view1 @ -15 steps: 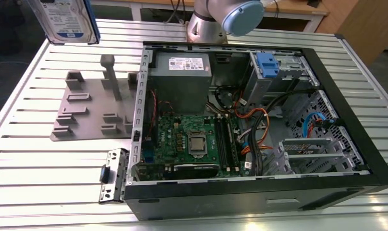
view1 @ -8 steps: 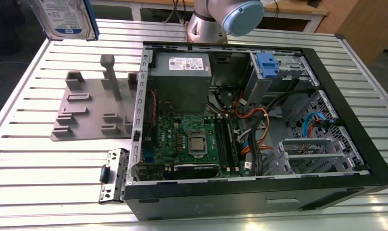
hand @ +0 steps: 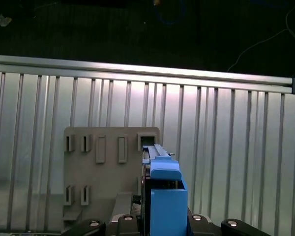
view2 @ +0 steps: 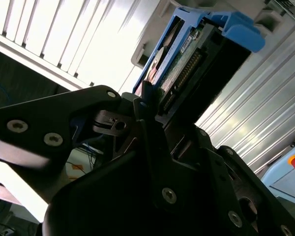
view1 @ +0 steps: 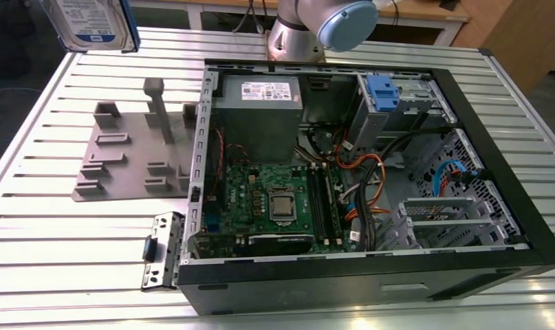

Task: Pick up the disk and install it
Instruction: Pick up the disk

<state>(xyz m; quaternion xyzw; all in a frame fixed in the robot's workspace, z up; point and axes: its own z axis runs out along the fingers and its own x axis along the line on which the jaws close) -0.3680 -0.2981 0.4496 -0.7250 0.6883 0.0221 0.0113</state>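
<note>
hand [view2: 147,105] clenched on disk [view2: 187,64] | disk held above grey fixture plate [hand: 105,182]

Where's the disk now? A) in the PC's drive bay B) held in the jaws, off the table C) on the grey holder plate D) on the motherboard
B: in the second wrist view the gripper has its jaws shut on the disk, and in the first wrist view it hangs above the grey holder plate.

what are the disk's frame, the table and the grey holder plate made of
The disk's frame: bright blue, matte, moulded look, likely plastic. The table: silvery ribbed slats with bright glare, probably aluminium. The grey holder plate: dull uniform grey, no glare, perhaps plastic; hard to tell.
</note>
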